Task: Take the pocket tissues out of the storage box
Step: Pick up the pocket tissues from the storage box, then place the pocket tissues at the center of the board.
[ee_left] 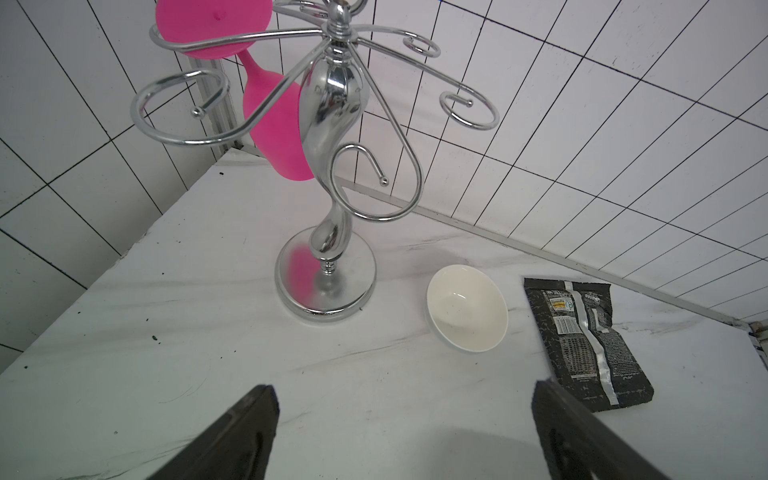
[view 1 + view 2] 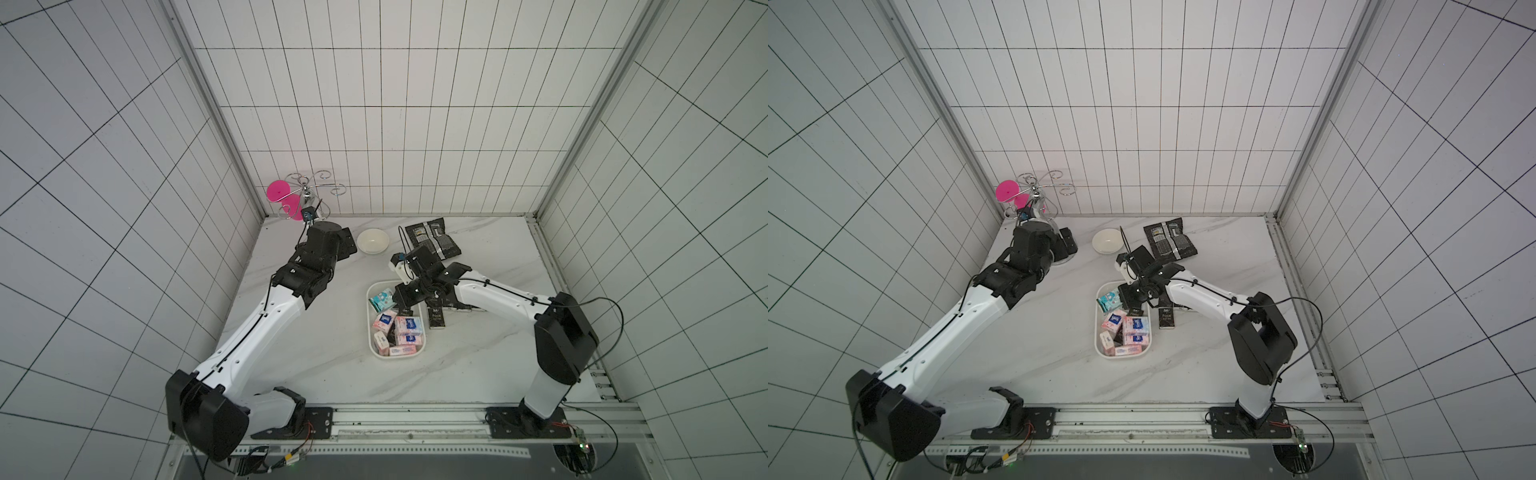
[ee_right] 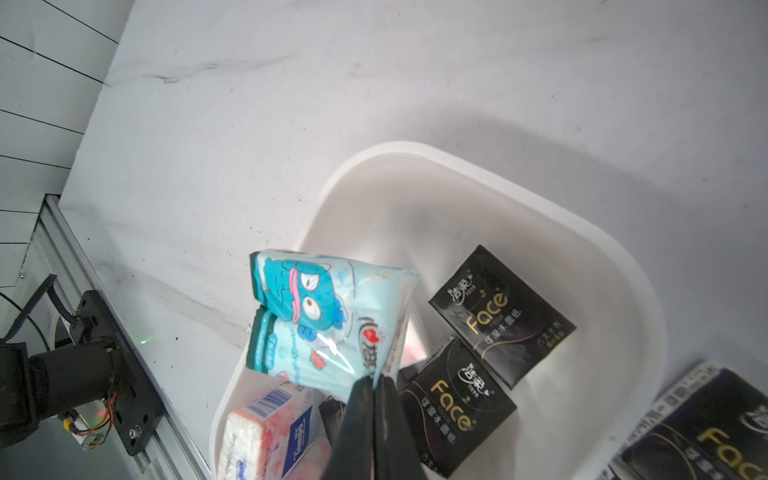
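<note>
- Right gripper [image 3: 376, 397] pinches the teal packet [image 3: 316, 316] at the storage box [image 3: 457, 199].
- Left gripper [image 1: 405, 415] gapes above the marbled tabletop [image 1: 166, 353].
- White tiled walls [image 2: 374, 104] enclose it.

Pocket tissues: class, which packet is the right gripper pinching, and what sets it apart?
The teal cartoon packet, the only teal one: the right gripper is shut on its edge. The black Face packets and pink-white packets lie ungripped in the storage box.

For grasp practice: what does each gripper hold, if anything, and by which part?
Right gripper pinches the teal tissue packet by its thin edge flap; left gripper holds nothing.
</note>
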